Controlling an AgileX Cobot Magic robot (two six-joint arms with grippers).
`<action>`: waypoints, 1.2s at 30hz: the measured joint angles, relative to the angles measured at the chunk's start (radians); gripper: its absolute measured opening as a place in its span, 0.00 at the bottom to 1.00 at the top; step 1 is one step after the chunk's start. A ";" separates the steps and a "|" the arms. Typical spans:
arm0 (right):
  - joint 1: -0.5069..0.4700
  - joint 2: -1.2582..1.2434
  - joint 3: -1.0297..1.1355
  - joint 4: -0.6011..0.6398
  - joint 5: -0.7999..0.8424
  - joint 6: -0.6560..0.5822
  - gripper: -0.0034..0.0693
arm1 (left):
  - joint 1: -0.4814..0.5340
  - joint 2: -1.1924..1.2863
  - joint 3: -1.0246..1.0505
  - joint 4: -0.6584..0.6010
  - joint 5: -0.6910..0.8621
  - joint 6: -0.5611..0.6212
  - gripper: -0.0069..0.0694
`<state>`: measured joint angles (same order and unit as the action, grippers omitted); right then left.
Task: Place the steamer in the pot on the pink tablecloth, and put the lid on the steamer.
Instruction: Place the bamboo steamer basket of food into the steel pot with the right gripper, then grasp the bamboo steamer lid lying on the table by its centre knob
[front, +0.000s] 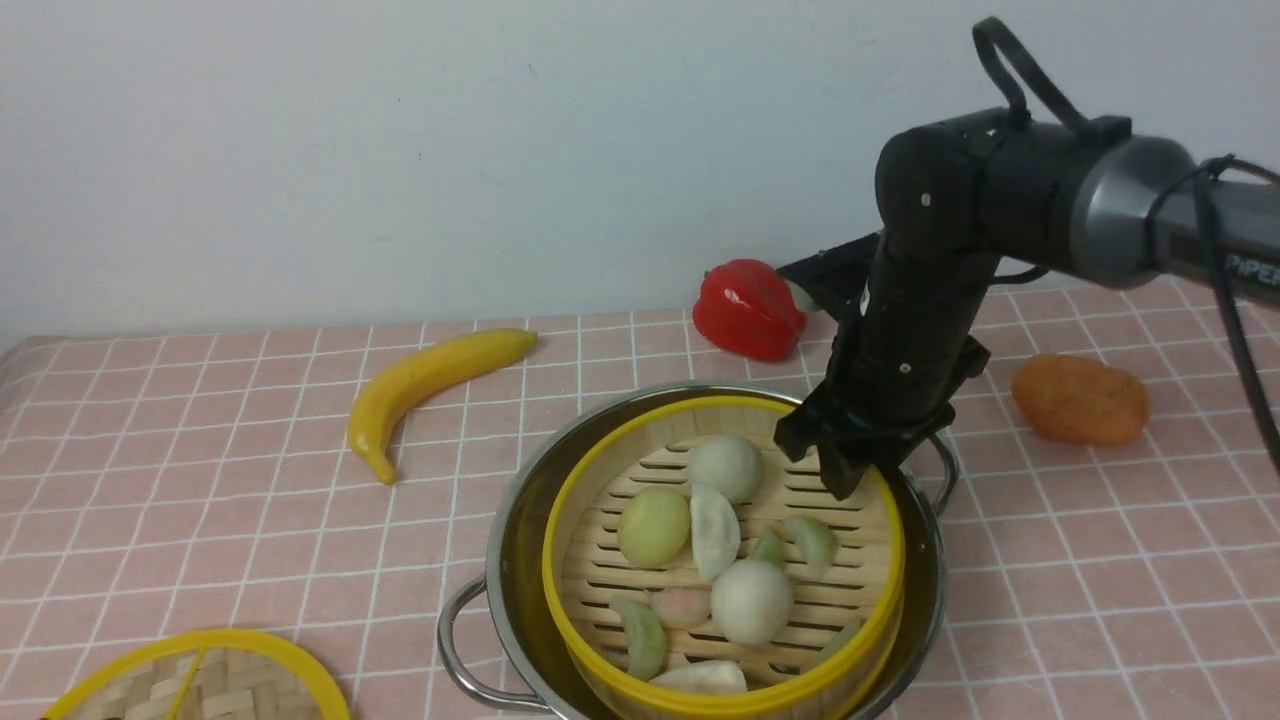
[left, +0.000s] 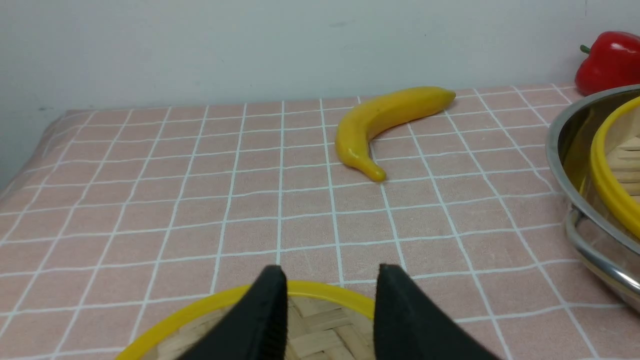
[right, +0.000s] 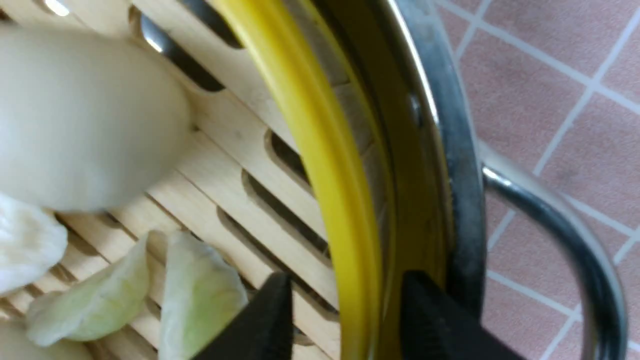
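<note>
I see the steamer (front: 700, 404) seated in the pot (front: 506, 560) on the pink tablecloth (front: 200, 480), dumplings inside, uncovered. My right gripper (right: 345, 300) straddles its yellow rim, jaws parted and not clamping it, one finger inside and one against the pot wall. My left gripper (left: 332, 272) hangs half open and empty over the lid (front: 230, 690), which lies flat at near left.

Pot (front: 520, 572) shiny metal; steamer (front: 598, 570) pale matt wood; tablecloth (front: 200, 500) matt cloth.
</note>
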<state>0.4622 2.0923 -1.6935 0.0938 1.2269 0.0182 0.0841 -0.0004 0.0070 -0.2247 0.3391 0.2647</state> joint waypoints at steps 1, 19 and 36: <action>0.000 -0.003 0.000 -0.006 0.000 0.000 0.52 | 0.000 0.000 0.000 0.000 0.000 0.000 0.41; 0.000 -0.158 -0.172 -0.137 -0.002 0.046 0.35 | 0.000 0.000 0.000 0.000 0.000 0.000 0.41; -0.002 -0.430 -0.175 -0.215 0.002 0.228 0.04 | 0.000 0.000 0.000 0.000 0.000 0.000 0.41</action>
<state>0.4604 1.6622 -1.8686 -0.1215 1.2292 0.2465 0.0841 -0.0004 0.0070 -0.2247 0.3391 0.2647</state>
